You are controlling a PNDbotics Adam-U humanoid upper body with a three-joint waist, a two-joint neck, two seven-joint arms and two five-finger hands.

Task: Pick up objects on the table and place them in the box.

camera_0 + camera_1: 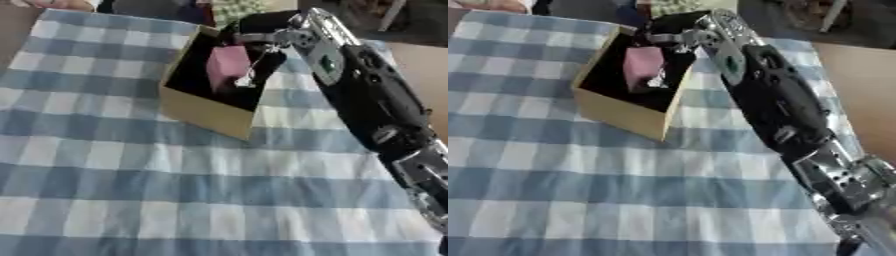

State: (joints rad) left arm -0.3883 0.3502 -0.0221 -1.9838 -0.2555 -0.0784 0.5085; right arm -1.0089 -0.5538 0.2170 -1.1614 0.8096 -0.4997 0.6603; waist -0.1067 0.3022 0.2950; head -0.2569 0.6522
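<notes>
Right hand (255, 39) reaches from right over cardboard box (206, 114) at far worktop (131, 190), fingers open around pink block (228, 67). Block inside box opening, long axis near-far, slightly tilted.

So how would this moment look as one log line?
right hand: over box, on pink block | left hand: unseen | cloth: checked

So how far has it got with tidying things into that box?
Nearly finished, it seems. The right hand is over the open cardboard box with a pink block at its fingers, inside the box; whether it has let go is unclear. Nothing else shows on the checked tablecloth. The left hand is out of view.
</notes>
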